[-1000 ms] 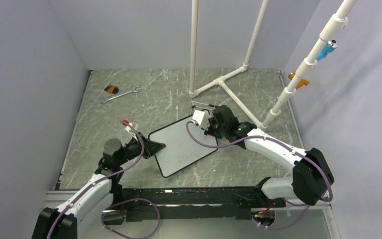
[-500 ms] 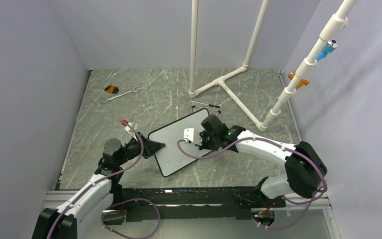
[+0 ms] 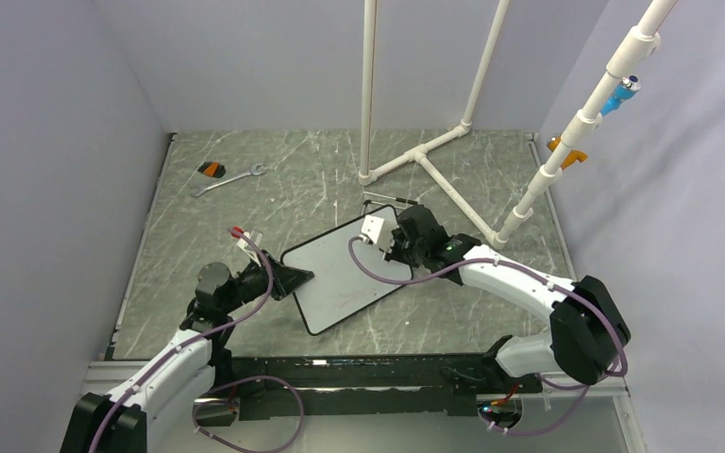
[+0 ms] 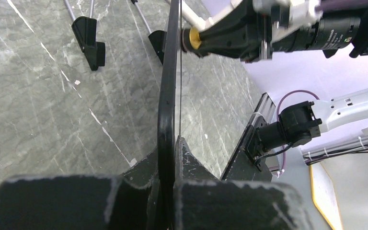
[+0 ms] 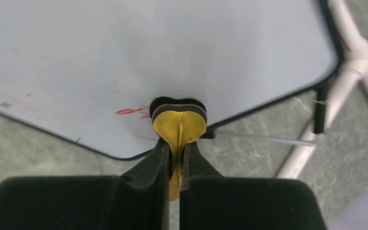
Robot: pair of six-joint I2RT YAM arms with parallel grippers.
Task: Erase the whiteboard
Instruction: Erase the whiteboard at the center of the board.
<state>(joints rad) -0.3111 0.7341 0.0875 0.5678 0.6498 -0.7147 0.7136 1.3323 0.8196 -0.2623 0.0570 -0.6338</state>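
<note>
The whiteboard (image 3: pixel 345 274), white with a thin black frame, lies tilted on the grey marbled table. My left gripper (image 3: pixel 304 277) is shut on its left edge; in the left wrist view the black frame (image 4: pixel 167 91) runs edge-on between the fingers. My right gripper (image 3: pixel 395 247) is shut on a yellow eraser (image 5: pixel 179 125) with a black felt face, pressed on the board (image 5: pixel 148 62) near its right edge. Short red marks (image 5: pixel 130 111) remain just left of the eraser. The board's wire stand foot (image 5: pixel 319 106) shows at the right.
A white PVC pipe frame (image 3: pixel 434 170) stands behind the board, with a pipe (image 5: pixel 354 81) close to my right gripper. A wrench (image 3: pixel 229 179) and a small orange-black item (image 3: pixel 210 170) lie at the far left. Walls enclose three sides.
My right gripper swept the eraser down and left across the board, then back up toward the board's far right corner. The left gripper kept holding the board.
</note>
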